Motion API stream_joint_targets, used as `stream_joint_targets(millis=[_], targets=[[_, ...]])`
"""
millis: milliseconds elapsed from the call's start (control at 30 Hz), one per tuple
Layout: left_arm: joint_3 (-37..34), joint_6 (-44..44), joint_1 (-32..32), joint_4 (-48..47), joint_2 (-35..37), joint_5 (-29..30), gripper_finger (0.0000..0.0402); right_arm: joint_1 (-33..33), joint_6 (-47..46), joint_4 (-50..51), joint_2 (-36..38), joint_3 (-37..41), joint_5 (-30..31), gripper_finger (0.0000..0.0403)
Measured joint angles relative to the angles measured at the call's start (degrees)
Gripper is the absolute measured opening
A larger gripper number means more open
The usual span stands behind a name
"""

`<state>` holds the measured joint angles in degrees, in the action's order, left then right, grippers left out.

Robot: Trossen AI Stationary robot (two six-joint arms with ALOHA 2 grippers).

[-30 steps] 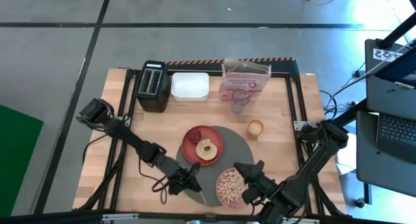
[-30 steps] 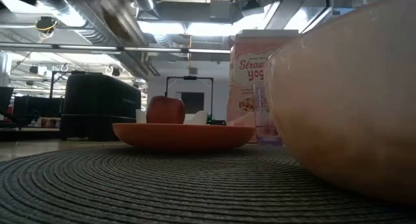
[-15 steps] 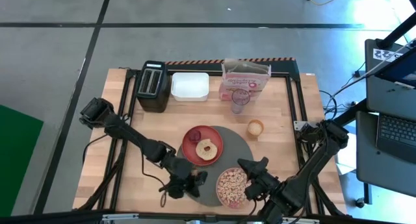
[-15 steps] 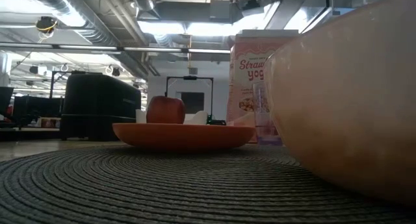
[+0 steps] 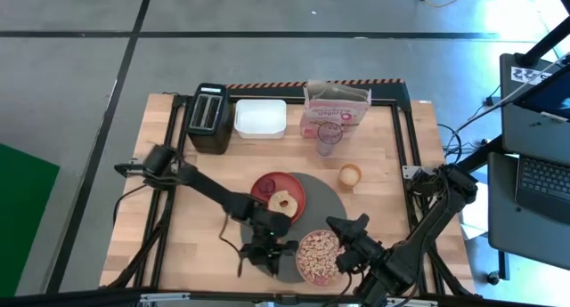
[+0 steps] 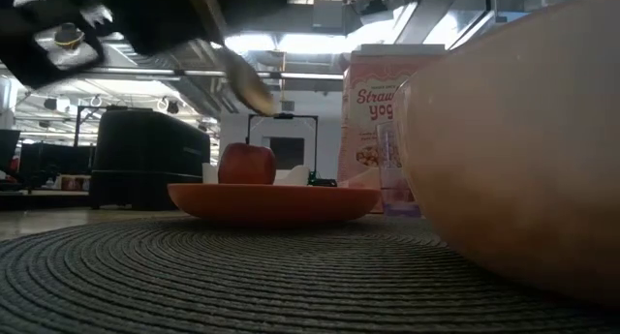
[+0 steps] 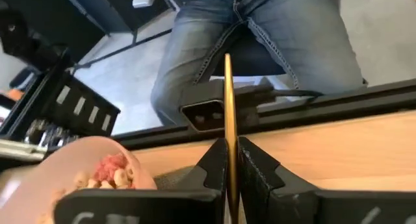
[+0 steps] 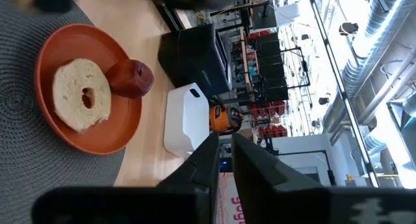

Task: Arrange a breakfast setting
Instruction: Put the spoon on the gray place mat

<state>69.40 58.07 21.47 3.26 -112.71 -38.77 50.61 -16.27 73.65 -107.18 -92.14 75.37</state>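
Left end effector (image 7: pixel 229 160) was clamped on thin gold metal spoon (image 7: pixel 228 100): light, stiff, slippery; handle grip judged sound. Right end effector (image 8: pixel 224 146) stood nearly together, empty.

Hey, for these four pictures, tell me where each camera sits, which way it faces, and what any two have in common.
High view: above the table, facing straight down; both arms show, the left tool by the mat, the right tool by the bowl.
Low view: at mat height, facing level toward the plate and cereal box; the left tool shows blurred overhead.
Left wrist view: on the left arm, facing past the table edge; its fingers pinch the spoon.
Right wrist view: on the right arm, facing the bagel.
Shared: high, low and right wrist all show the plate.
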Motion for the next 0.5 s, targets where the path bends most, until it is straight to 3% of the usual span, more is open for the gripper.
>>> stream_joint_targets(millis=[233, 500], targets=[[9.01, 3.66, -1.08, -3.43, -8.27, -5.82, 0.0015, 0.00, 0.00, 0.21, 0.00, -0.02, -0.87, 0.0044], [11.44, 5.56, -3.31, -5.71, -10.88, -5.31, 0.0015, 0.00, 0.00, 0.31, 0.00, -0.02, -2.49, 0.0044]])
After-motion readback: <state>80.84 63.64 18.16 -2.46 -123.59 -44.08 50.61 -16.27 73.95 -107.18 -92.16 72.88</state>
